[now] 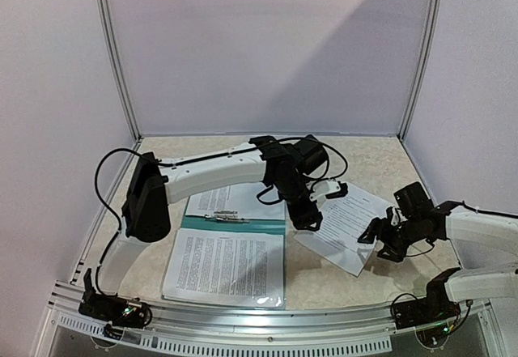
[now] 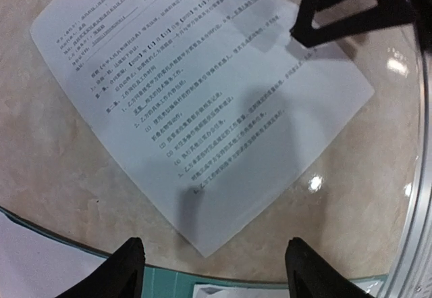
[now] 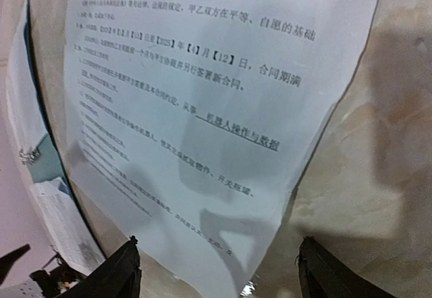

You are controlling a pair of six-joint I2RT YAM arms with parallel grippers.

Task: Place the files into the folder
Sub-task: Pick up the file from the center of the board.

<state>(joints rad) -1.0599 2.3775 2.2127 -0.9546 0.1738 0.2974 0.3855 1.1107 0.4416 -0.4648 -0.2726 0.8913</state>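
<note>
Partly done, I judged: some white printed paper sheets lay on the open flat teal-green folder, but one white printed sheet lay loose on the beige surface just beside it. The left hand and right hand hung over that sheet, both spread, pinching nothing.

Quick count: one teal folder lying open, one silver clip on it, and three spots of printed paper: the loose sheet out on the bench, plus the far page and the near page on the folder. Can't tell if those two are single sheets or stacks. Two grabby ends as well, the left end effector and the right end effector.
</note>
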